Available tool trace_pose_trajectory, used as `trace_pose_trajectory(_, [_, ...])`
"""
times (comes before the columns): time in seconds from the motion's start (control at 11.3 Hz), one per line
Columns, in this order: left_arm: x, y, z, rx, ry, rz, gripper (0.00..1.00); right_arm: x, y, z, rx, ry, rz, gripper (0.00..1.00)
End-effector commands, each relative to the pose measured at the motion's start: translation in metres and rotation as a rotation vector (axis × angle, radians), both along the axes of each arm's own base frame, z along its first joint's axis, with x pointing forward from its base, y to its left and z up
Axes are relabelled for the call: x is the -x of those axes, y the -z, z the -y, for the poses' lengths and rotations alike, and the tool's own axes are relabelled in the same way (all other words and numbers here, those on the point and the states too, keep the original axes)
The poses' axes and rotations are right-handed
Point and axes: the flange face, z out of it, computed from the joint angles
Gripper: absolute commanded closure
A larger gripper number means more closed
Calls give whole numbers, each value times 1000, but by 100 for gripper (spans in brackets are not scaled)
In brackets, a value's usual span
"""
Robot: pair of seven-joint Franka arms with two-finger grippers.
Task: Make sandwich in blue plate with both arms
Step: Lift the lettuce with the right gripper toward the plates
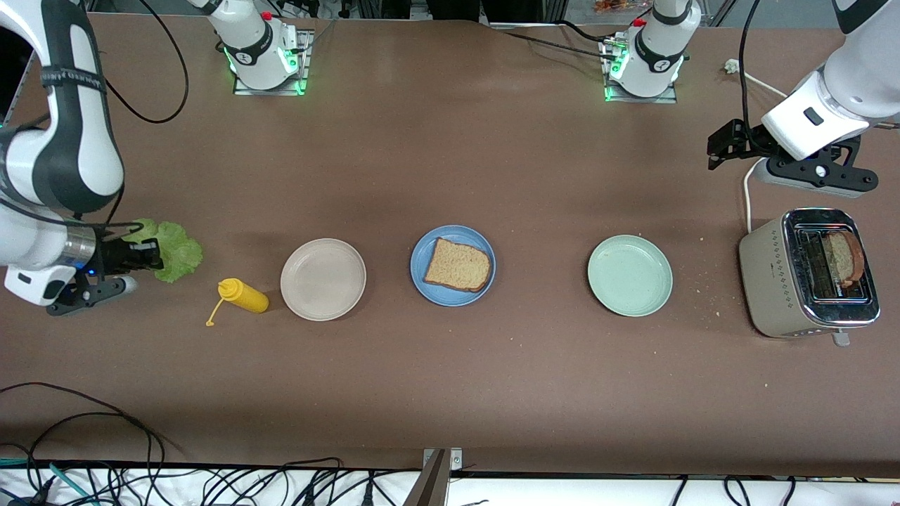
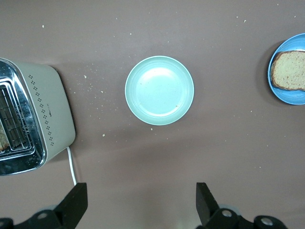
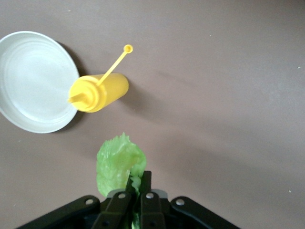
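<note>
Three plates sit in a row across the middle of the brown table. Near the right arm's end is the cream-white plate, in the middle the blue plate, and toward the left arm's end the pale green plate. One tan bread slice with a brown crust lies flat in the blue plate, with nothing on top of it. Just beside the cream-white plate, toward the right arm's end, a yellow squeeze bottle stands upright, its cap dangling on a strap. At the left arm's end stands a toaster with a second bread slice upright in one slot. The right gripper is up over the table at the right arm's end, its fingers clenched on a ruffled green lettuce leaf that hangs out from between them. The left gripper hovers above the table just farther back than the toaster, jaws spread wide and holding nothing.
</note>
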Motion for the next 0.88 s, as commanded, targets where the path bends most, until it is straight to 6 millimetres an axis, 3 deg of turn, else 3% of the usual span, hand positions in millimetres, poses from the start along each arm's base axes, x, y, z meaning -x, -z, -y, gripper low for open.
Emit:
trace_pose_trajectory(0.0, [-2,-6,-1,20,2,-5,0,24,-43,-24,-34,-40,-17,100])
trace_pose_trajectory(0.18, [-2,-6,0,19,2,-5,0,23,-55,-47,-95,2,-15,100])
trace_pose_trajectory(0.35, [-2,-6,1,19,3,-5,0,18,-54,-98,-81,41,-22,100])
trace_pose_trajectory(0.8, [-2,-6,1,19,5,-5,0,-5,-18,-271,-24,223,-31,100])
